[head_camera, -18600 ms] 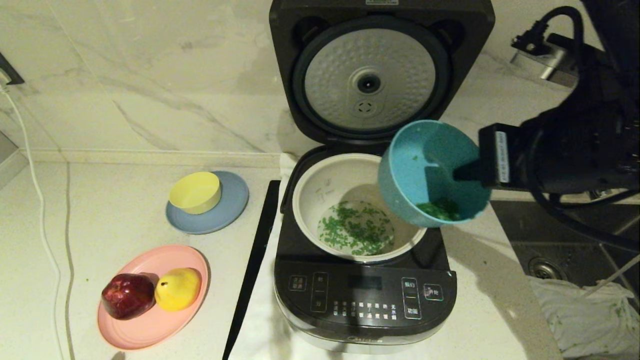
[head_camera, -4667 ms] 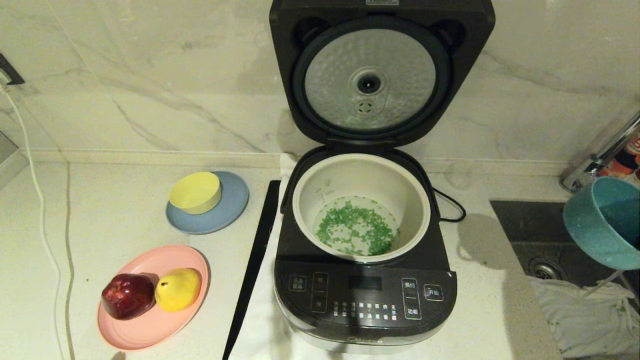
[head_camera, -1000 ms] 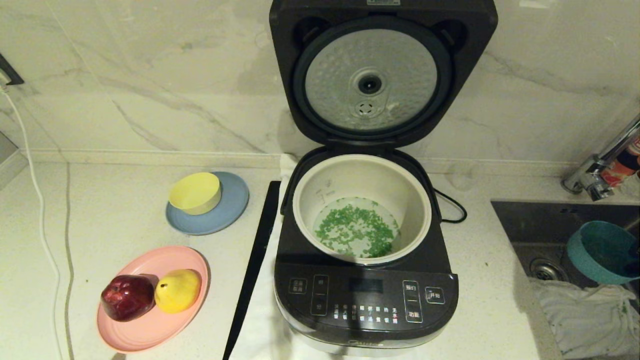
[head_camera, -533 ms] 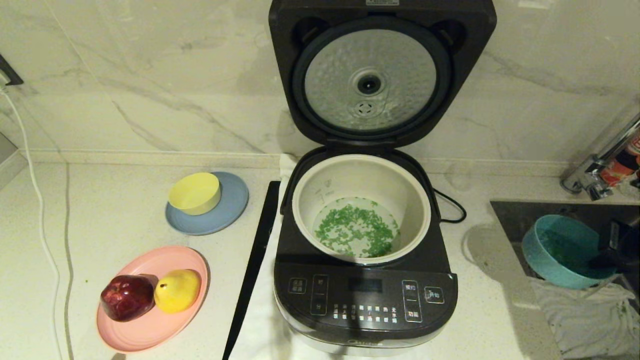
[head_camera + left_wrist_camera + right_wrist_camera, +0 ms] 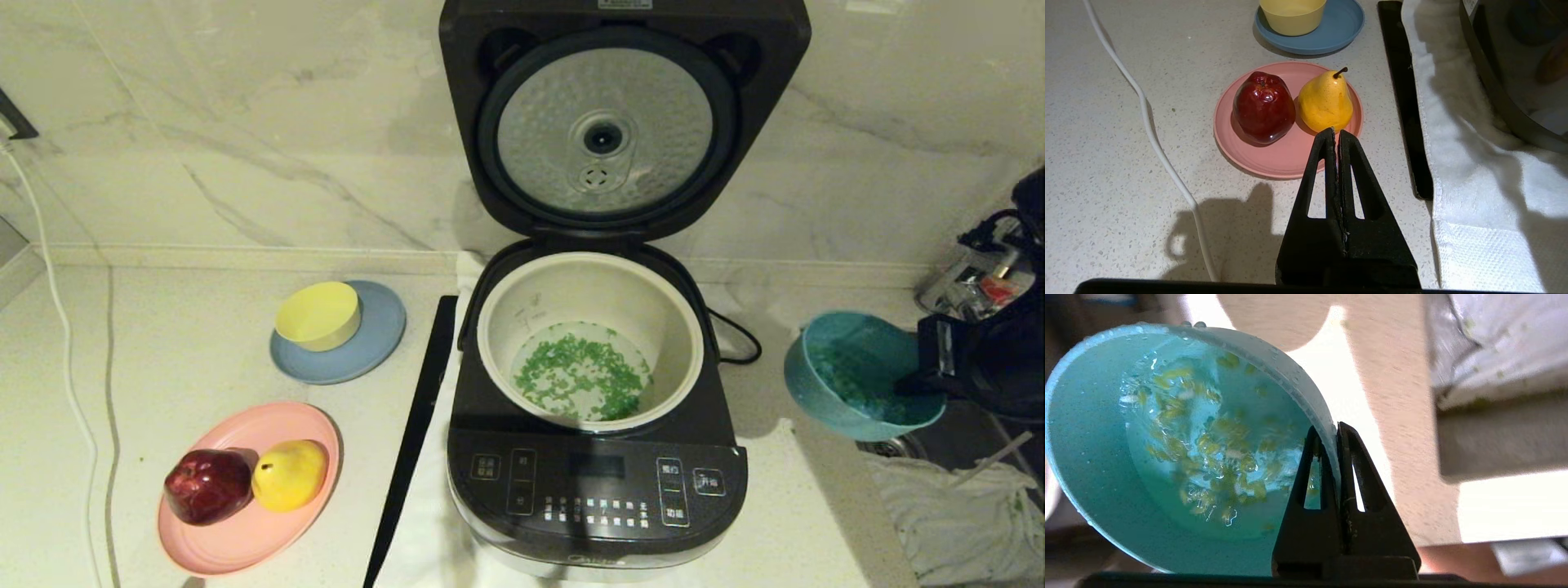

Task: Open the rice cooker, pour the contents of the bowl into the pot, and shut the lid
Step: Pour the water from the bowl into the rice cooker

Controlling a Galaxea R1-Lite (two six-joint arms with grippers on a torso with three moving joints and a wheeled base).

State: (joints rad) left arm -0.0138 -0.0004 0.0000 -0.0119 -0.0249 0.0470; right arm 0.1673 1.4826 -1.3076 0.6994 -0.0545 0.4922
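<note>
Beside the open rice cooker (image 5: 596, 457), right hand (image 5: 1331, 430) grips the bowl (image 5: 857, 376) above the sink's edge.

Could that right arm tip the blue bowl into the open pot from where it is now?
Not without moving closer first. The right gripper pinches the teal bowl by its rim, beside the rice cooker. The lid stands upright, and nothing hangs over the pot.
</note>
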